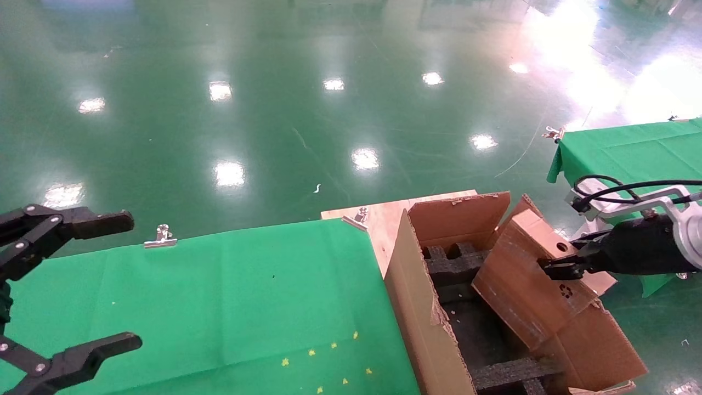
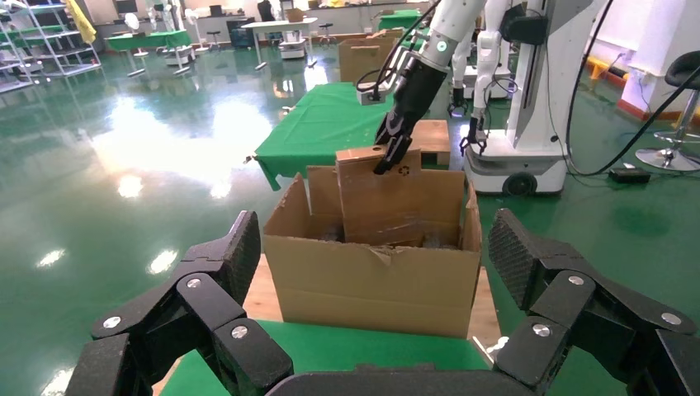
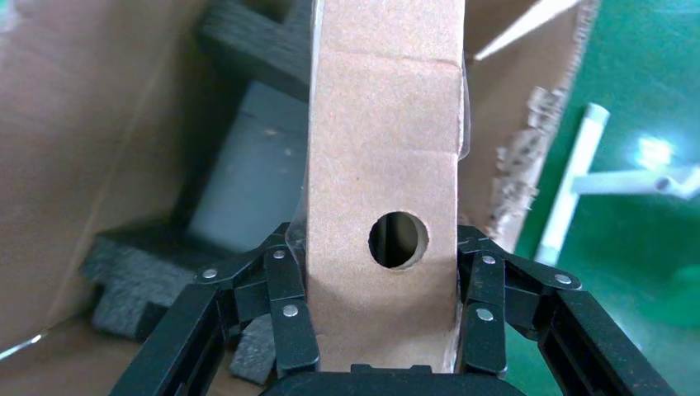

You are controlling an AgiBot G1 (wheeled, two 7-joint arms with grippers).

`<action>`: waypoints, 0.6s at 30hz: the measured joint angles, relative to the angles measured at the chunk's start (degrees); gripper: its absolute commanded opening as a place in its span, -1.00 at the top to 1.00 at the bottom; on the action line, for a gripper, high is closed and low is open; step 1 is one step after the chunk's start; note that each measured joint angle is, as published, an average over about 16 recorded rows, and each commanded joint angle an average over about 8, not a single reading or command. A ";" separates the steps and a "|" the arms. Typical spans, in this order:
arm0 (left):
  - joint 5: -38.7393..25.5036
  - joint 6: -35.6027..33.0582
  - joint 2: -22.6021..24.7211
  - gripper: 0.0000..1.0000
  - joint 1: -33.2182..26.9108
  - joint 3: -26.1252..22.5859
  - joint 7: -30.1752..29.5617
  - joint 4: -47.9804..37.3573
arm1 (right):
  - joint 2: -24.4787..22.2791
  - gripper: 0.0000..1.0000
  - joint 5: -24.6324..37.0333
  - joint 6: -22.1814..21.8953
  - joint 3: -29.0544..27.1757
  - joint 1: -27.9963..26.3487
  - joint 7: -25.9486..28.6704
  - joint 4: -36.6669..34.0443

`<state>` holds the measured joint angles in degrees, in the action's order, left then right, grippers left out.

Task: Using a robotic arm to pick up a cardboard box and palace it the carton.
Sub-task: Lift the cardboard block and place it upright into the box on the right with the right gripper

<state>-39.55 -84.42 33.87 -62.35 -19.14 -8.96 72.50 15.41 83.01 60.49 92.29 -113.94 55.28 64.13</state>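
Glossy green floor (image 1: pixel 329 109) spreads behind everything, dotted with lamp reflections. At the left edge, the left tool (image 1: pixel 82 282) hangs over a surface (image 1: pixel 219 296) draped in green cloth, its black fingers spread wide apart and holding nothing. A silver clip (image 1: pixel 160 237) pins the cloth's far edge, and small yellow specks (image 1: pixel 329 356) lie on it near the front. Just right of the cloth stands the carton (image 1: pixel 422 318), open at the top, with ragged flaps and black foam inserts (image 1: pixel 455 263) inside. The cardboard box (image 1: pixel 526 285) is tilted inside the carton's opening, its lower end down among the foam and its upper end, with the round hole, raised above the rim. The right tool (image 1: pixel 554 267) of the robotic arm (image 1: pixel 636 252) reaches in from the right and is clamped on the cardboard box's upper end, fingers (image 3: pixel 285 305) pressing both broad sides beside the hole. Behind it, a second green-draped table (image 1: pixel 630 151) stands at the far right.
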 measured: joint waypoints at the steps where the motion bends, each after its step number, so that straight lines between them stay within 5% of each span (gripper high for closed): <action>1: 0.00 0.00 0.00 -1.00 0.00 0.00 0.00 0.00 | -0.14 1.00 1.17 -0.65 0.26 0.10 2.24 0.95; 18: 0.01 0.01 -0.01 -1.00 0.00 -0.02 0.01 0.00 | 1.11 1.00 23.65 -3.85 3.83 1.62 41.66 12.11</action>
<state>-39.54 -84.42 33.86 -62.35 -19.15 -8.95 72.50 16.52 106.66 56.64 96.12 -112.32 96.94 76.24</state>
